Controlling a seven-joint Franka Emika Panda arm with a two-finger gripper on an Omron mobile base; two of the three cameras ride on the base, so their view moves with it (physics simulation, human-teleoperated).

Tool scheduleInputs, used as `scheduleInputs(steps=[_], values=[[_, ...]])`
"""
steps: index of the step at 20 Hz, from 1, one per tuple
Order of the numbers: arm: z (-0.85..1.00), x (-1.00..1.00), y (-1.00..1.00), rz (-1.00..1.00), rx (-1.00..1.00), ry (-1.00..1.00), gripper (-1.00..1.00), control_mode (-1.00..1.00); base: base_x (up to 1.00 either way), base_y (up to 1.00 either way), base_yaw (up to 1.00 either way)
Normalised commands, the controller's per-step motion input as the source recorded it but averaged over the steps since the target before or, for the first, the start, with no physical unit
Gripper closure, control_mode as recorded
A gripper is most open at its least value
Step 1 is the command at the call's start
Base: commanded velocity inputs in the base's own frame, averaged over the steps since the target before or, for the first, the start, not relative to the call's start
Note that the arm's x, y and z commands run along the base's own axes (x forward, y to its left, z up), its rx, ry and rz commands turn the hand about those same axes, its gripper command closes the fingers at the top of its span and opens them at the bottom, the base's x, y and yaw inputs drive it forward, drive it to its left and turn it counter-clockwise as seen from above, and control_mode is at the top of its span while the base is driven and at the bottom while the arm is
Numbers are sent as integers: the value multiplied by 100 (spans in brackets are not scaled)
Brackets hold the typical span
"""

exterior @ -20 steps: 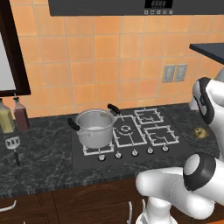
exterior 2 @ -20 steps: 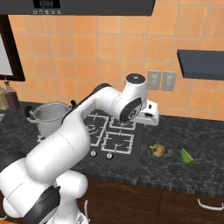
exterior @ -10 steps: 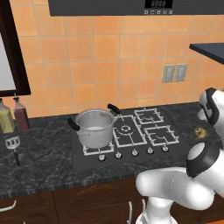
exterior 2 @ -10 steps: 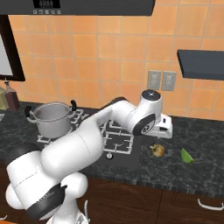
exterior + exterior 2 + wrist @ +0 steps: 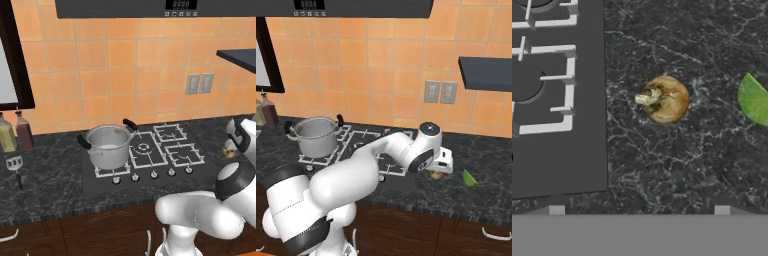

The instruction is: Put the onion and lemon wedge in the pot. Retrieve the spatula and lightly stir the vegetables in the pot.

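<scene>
The arm has swung right and down, and its claw (image 5: 439, 170) now hangs released directly over the small round tan-yellow onion (image 5: 664, 99) on the dark speckled stone surface (image 5: 672, 165), right of the shiny steel pot (image 5: 315, 135), with the yellow-green lemon wedge (image 5: 755, 99) just beyond.

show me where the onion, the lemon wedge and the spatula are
onion (image 5: 666, 100), hand view, middle of its round tan body
lemon wedge (image 5: 754, 100), hand view, its green flat face
spatula (image 5: 14, 163), left base view, its slotted silver head
</scene>
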Motion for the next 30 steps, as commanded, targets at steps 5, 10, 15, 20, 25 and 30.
scheduleInputs(steps=[5, 10, 15, 20, 25, 30], values=[[-48, 35, -16, 0, 0, 0, -100, -100, 0, 0, 0], [-36, 32, -28, 0, 0, 0, -100, -100, 0, 0, 0], [-27, 35, -21, 0, 0, 0, -100, -100, 0, 0, 0], [-13, 35, -18, 0, 0, 0, -100, -100, 0, 0, 0], [-17, 39, -19, 0, 0, 0, -100, -100, 0, 0, 0], [-16, 36, -15, 0, 0, 0, -100, -100, 0, 0, 0]])
